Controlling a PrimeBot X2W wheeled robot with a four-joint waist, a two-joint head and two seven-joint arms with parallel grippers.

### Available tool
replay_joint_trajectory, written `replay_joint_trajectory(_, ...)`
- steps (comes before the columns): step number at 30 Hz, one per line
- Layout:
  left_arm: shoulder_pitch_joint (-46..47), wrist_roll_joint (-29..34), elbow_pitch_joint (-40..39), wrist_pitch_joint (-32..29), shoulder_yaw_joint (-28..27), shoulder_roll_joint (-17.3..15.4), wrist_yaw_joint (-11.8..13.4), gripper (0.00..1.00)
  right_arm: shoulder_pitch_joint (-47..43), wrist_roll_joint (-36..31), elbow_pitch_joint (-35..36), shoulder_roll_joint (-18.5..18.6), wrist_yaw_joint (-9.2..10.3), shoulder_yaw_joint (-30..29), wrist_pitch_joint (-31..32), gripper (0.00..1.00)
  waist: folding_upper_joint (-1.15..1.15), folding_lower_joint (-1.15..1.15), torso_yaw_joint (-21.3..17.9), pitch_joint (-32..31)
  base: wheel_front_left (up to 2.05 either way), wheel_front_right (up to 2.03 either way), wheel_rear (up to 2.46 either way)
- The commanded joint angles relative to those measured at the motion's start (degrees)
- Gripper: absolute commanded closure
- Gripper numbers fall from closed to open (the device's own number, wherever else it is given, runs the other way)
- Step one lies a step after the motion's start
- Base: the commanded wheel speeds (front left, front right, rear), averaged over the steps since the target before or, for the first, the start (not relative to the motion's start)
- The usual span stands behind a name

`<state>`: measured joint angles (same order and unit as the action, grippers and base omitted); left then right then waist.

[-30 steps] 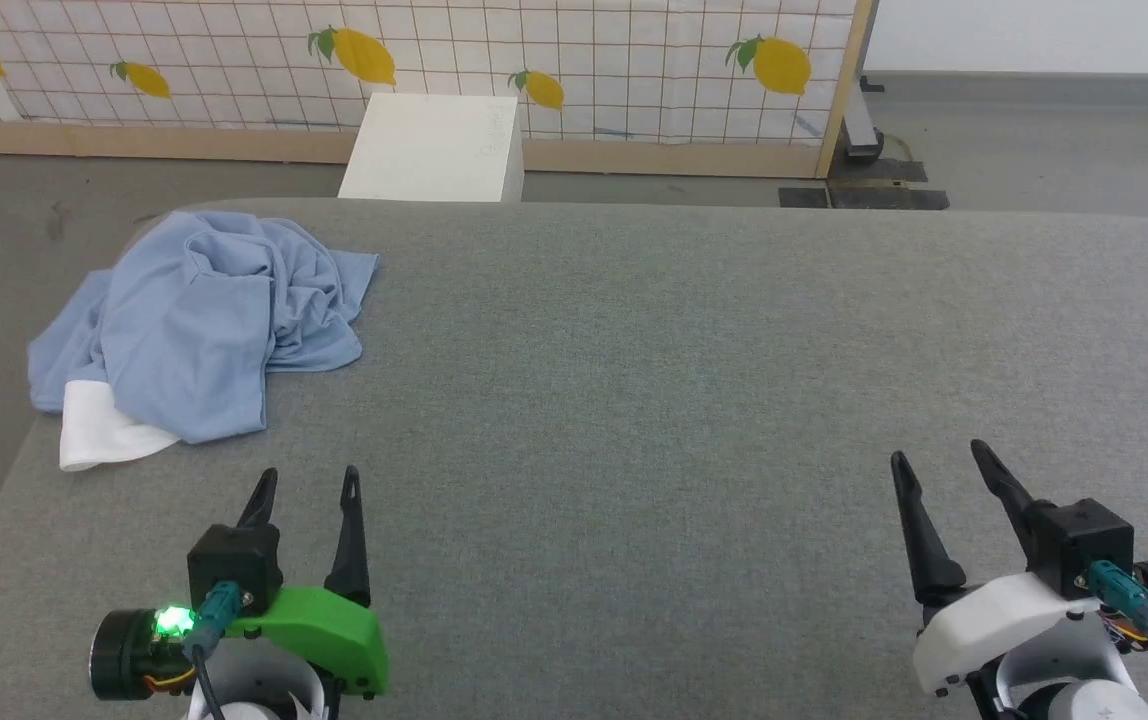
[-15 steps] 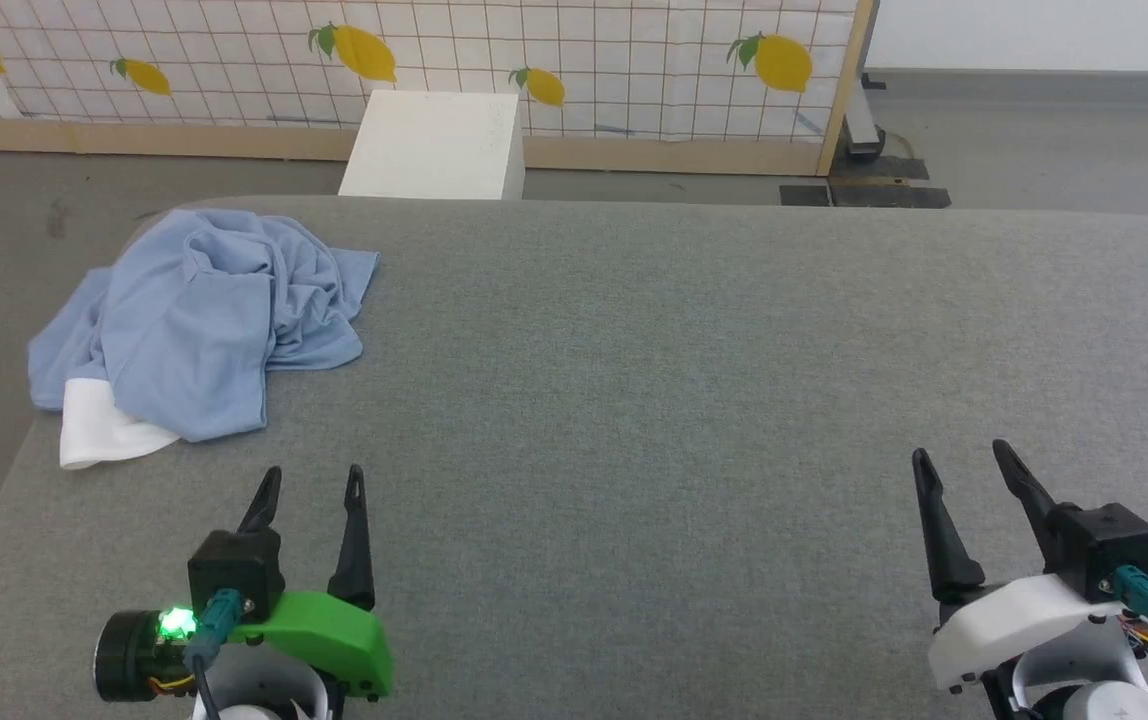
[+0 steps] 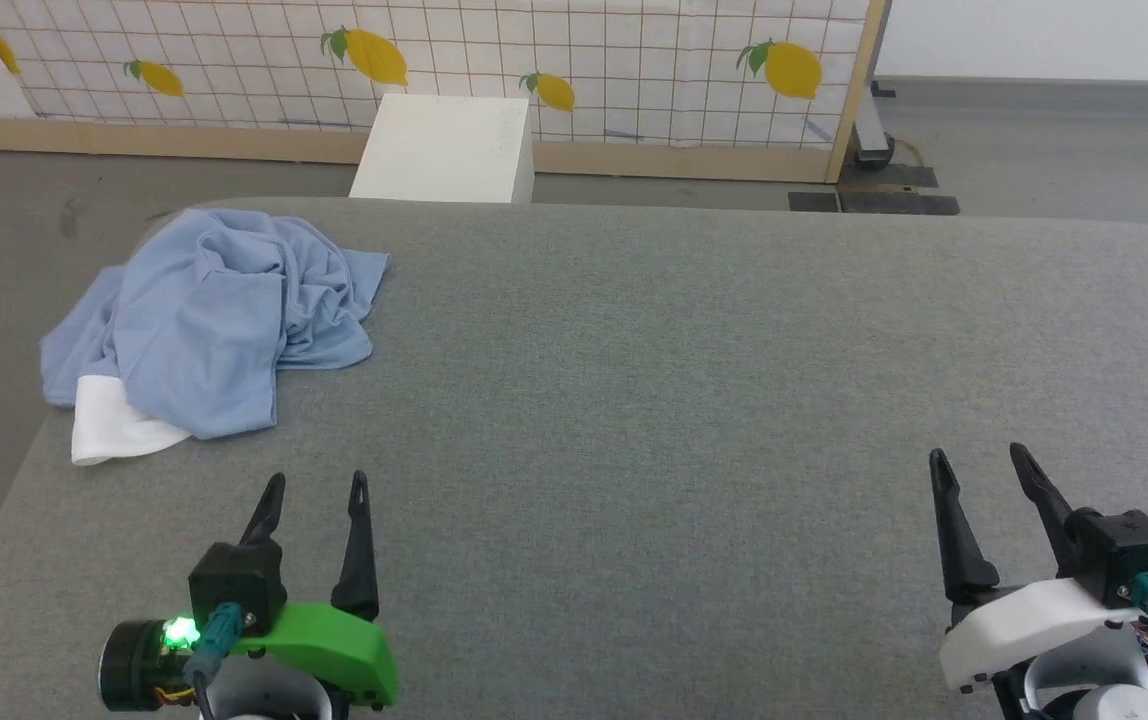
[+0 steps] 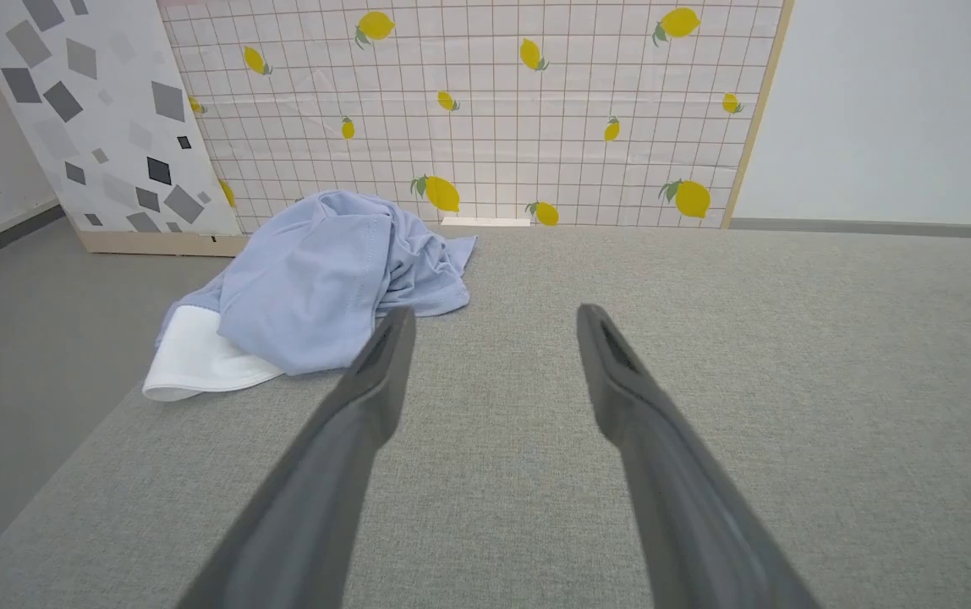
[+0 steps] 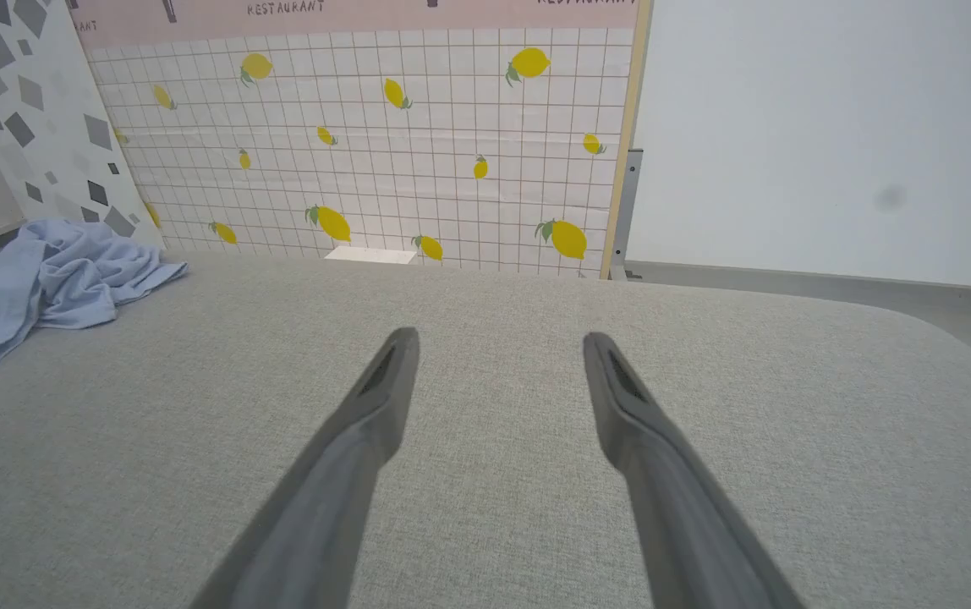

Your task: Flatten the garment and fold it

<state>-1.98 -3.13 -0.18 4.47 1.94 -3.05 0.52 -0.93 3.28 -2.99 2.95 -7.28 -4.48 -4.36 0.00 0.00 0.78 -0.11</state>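
The light blue garment (image 3: pixel 219 315) lies crumpled in a heap at the far left corner of the grey table (image 3: pixel 684 380), part of it hanging over the left edge. It also shows ahead and to the left in the left wrist view as a blue garment (image 4: pixel 325 275), and at the far left of the right wrist view as the same garment (image 5: pixel 37 279). My left gripper (image 3: pixel 319 485) is open near the table's front, short of the heap and apart from it. My right gripper (image 3: pixel 979 460) is open at the front right, with nothing between its fingers.
A white cloth (image 3: pixel 114 430) pokes out from under the garment's near edge. Beyond the table stand a white box (image 3: pixel 444 148) on the floor and a lemon-print grid panel (image 3: pixel 534 50). A grey-patterned panel (image 4: pixel 88 118) stands to the left.
The head camera has shifted slightly, so the whole scene sits a bit lower and to the right. My right gripper has shifted only slightly to the right. The garment has not moved.
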Motion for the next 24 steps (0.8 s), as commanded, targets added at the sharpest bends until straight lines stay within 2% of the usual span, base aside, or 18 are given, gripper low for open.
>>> replay_joint_trajectory(1, -0.5, -0.9, 0.0, 0.6, 0.0, 0.1, 0.2, 0.00, 0.1, 0.6, -0.3, 0.0, -0.07, -0.3, -0.6, 0.00, 0.00, 0.00, 0.2, -0.1, 0.00, 0.00, 0.00)
replay_joint_trajectory(13, -1.3, -2.2, -0.4, 2.0, 0.7, 0.1, 0.8, 0.00, -0.1, 0.9, -1.7, 0.0, -0.09, -0.6, -2.1, 0.00, 0.00, 0.00, 2.0, -0.3, 0.00, 0.00, 0.00)
replay_joint_trajectory(24, -1.8, -3.2, -0.7, 3.3, 1.0, 0.1, 1.4, 0.00, -0.1, 1.4, -3.3, 0.0, -0.11, 0.0, -3.4, 0.00, 0.00, 0.00, 5.4, -0.1, 0.00, 0.00, 0.00)
